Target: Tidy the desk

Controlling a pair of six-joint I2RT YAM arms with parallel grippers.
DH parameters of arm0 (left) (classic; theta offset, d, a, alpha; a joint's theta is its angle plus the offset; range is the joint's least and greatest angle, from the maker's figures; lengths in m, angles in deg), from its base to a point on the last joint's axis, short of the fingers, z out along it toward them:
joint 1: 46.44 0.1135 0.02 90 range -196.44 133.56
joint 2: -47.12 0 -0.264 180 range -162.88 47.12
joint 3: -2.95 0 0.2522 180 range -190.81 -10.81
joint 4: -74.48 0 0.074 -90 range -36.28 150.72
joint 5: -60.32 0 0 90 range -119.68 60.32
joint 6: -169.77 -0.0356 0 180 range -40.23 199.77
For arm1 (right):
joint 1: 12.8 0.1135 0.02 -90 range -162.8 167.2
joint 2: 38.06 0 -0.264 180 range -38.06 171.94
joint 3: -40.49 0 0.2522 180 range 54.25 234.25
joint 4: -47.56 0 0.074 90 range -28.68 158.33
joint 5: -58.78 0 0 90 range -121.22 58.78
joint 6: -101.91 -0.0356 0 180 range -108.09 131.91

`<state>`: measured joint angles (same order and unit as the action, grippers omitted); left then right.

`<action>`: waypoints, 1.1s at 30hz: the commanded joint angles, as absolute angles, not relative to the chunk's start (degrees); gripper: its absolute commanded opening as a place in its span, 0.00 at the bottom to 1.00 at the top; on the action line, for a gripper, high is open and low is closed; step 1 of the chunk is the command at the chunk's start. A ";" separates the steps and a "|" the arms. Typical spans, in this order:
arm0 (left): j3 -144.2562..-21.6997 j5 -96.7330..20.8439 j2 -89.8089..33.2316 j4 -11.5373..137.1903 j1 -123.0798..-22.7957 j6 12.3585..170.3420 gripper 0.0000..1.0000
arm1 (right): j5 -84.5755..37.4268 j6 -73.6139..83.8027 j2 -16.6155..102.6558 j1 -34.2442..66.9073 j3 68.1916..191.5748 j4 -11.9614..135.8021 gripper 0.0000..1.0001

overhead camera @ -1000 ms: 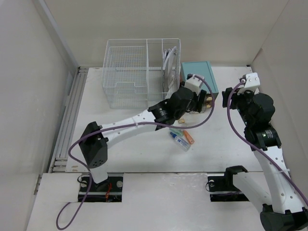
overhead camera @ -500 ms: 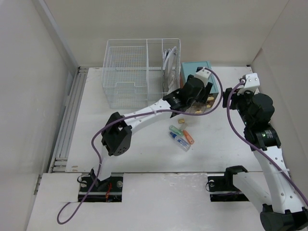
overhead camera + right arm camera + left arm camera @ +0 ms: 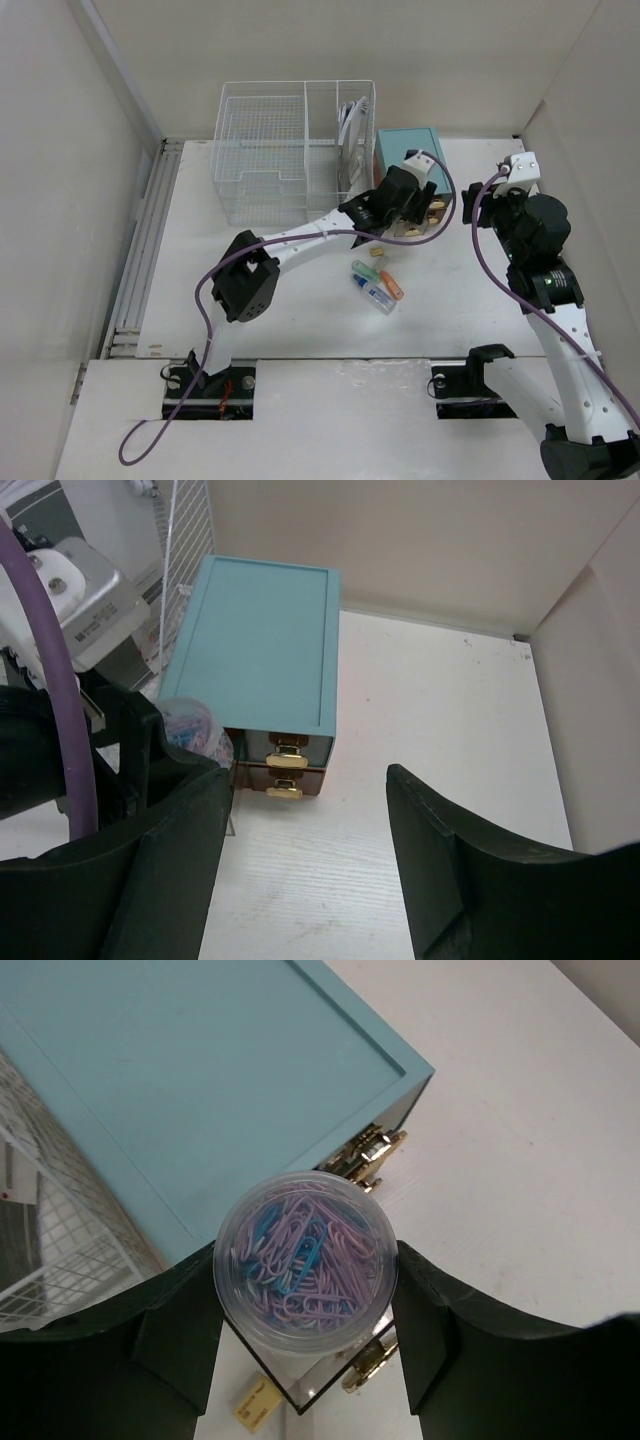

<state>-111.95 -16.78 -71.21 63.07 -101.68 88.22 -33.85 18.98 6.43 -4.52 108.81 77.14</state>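
Observation:
My left gripper is shut on a clear round jar of purple and blue paper clips, one finger on each side. The jar hangs over the front corner of the teal drawer box, above a drawer that stands pulled out, with gold handles. My right gripper is open and empty, hovering over the bare white desk to the right of the box. In the top view it sits just right of the box.
A white wire basket stands left of the box with flat white items in its right compartment. Several small markers and a small yellow block lie mid-desk. A ribbed rail runs along the left edge.
The left arm has lowered the jar and shifted it slightly at the front of the teal box. The right arm has not moved.

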 commanded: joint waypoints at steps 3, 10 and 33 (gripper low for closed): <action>-108.02 -18.70 -67.94 64.68 -101.63 89.26 0.09 | -34.29 18.15 5.97 -4.62 109.09 74.16 0.68; -106.70 -17.64 -66.17 65.38 -102.16 89.26 0.27 | -34.29 18.15 7.11 -4.62 109.09 74.16 0.68; -87.55 -13.06 -47.90 73.72 -104.80 90.49 0.00 | -36.24 9.46 16.49 -6.29 107.42 73.54 0.24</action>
<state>-91.91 -10.39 -50.83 69.98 -103.23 88.83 -37.81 12.77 12.29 -5.66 107.88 76.09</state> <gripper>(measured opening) 0.008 0.240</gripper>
